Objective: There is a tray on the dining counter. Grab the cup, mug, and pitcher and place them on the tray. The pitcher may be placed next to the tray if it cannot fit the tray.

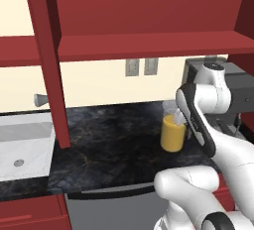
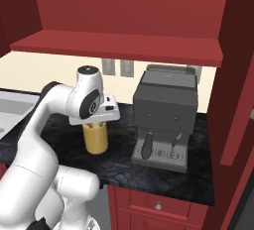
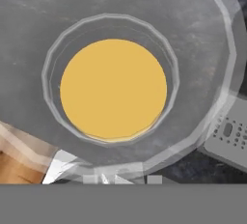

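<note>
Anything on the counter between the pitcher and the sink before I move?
No. In the left base view only bare black countertop lies between the pitcher and the sink; a red cabinet post hangs in front of that stretch.

Base views flank the pitcher (image 1: pixel 173 134) — hand view looks straight down, close.

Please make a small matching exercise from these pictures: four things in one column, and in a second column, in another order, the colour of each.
Things:
1. pitcher liquid
2. coffee machine
3. sink
4. wall cabinets

Colours:
A. white
B. dark red
C. orange
D. grey

Pairs: 1-C, 2-D, 3-A, 4-B
</note>
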You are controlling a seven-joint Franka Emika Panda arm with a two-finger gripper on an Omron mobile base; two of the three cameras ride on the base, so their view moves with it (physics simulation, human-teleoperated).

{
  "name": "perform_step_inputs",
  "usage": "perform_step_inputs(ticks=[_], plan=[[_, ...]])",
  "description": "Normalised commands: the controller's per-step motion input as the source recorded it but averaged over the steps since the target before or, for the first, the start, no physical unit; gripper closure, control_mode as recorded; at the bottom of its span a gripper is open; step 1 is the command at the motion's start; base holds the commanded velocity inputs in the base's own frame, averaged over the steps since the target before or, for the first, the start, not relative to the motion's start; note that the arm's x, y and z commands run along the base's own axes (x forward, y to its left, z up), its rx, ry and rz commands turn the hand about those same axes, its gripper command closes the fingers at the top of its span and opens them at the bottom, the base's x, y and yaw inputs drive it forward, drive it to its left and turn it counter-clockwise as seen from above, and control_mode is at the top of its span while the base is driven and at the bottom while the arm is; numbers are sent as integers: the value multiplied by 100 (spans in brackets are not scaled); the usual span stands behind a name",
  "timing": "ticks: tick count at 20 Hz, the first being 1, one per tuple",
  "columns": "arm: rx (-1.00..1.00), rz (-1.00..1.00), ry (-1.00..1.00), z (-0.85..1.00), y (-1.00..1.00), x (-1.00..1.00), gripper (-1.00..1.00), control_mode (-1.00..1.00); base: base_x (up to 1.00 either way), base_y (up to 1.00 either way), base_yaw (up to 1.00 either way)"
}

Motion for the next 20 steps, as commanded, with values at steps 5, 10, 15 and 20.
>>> perform_step_inputs(ticks=[5, 10, 15, 20], plan=[[0, 0, 0, 31, 0, -38, 100, -100, 0, 0, 0], [0, 0, 0, 39, 0, -9, 100, -100, 0, 0, 0], [0, 0, 0, 37, 0, -1, 100, -100, 0, 0, 0], [0, 0, 0, 19, 0, -6, 100, -100, 0, 0, 0]])
